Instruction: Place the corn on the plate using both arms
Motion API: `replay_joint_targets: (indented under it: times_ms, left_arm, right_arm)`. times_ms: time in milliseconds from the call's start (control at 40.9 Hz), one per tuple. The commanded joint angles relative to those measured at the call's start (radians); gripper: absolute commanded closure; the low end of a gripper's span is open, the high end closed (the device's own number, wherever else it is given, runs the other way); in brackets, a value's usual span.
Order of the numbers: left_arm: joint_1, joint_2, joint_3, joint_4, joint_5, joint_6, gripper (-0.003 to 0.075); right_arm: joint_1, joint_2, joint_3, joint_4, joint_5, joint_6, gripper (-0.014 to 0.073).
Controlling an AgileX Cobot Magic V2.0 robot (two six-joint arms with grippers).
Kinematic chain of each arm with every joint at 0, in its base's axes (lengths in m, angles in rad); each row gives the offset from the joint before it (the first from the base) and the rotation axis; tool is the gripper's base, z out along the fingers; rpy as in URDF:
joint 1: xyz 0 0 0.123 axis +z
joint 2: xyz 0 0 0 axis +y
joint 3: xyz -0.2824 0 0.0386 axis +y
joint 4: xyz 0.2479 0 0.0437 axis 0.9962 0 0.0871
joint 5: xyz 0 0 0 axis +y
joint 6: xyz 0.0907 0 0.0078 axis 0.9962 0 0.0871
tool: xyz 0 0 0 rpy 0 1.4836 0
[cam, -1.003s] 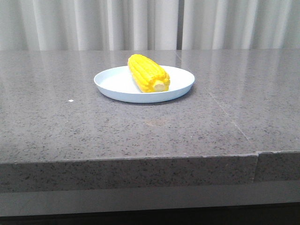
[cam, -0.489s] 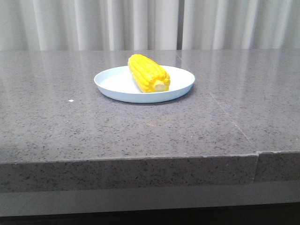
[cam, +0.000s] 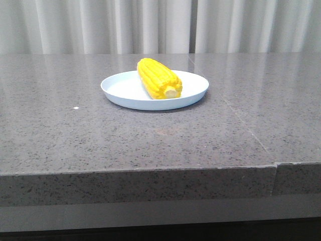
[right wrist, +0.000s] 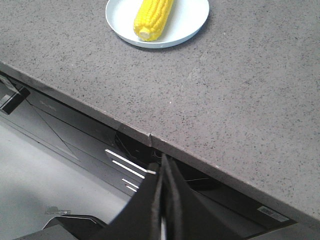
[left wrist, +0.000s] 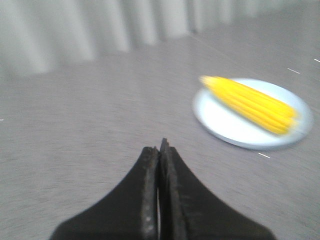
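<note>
The corn (cam: 159,78) lies on the plate (cam: 122,89), pale cut end facing the near table edge, the cob running a little slantwise across the dish. The plate sits on the grey speckled table (cam: 100,135), in front of the pale curtain (cam: 100,25). The left gripper (left wrist: 160,150) has its jaws pressed together over bare tabletop, well apart from the plate. The right gripper (right wrist: 162,167) is likewise closed and empty, hanging out past the table's front edge.

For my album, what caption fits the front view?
Yellow corn resting on a pale plate on the grey table.
</note>
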Motion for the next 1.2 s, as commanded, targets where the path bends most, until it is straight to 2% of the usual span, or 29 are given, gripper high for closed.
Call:
replay_joint_targets:
  times_ms: [0,220,367,465,611,660,1174]
  left_arm:
    - [0.111,-0.086,0.105,-0.016,-0.224,-0.009,0.0740]
    - [0.263,-0.326,0.380,-0.028,-0.330,-0.009,0.0741]
    - [0.280,-0.454,0.511,-0.014,-0.355,-0.080,0.0740]
    - [0.268,-0.453,0.561,0.037,-0.395,-0.127,0.0740]
    - [0.255,-0.459,0.587,0.144,-0.430,-0.201,0.0741]
    - [0.253,-0.459,0.597,0.146,-0.464,-0.201,0.0740]
    - [0.204,-0.459,0.597,0.142,-0.476,-0.201,0.0741]
  right_arm:
    - [-0.003,0.007,-0.020,-0.014,-0.063,0.000,0.0713]
    - [-0.003,0.007,-0.020,-0.014,-0.063,0.000,0.0713]
    - [-0.003,0.007,-0.020,-0.014,-0.063,0.000,0.0713]
    - [-0.003,0.007,-0.020,-0.013,-0.062,0.000,0.0713]
    - [-0.003,0.009,-0.020,-0.014,-0.062,0.000,0.0713]
    - [-0.003,0.009,-0.020,-0.014,-0.063,0.000,0.0713]
    - [-0.003,0.009,-0.020,-0.014,-0.063,0.000,0.0713]
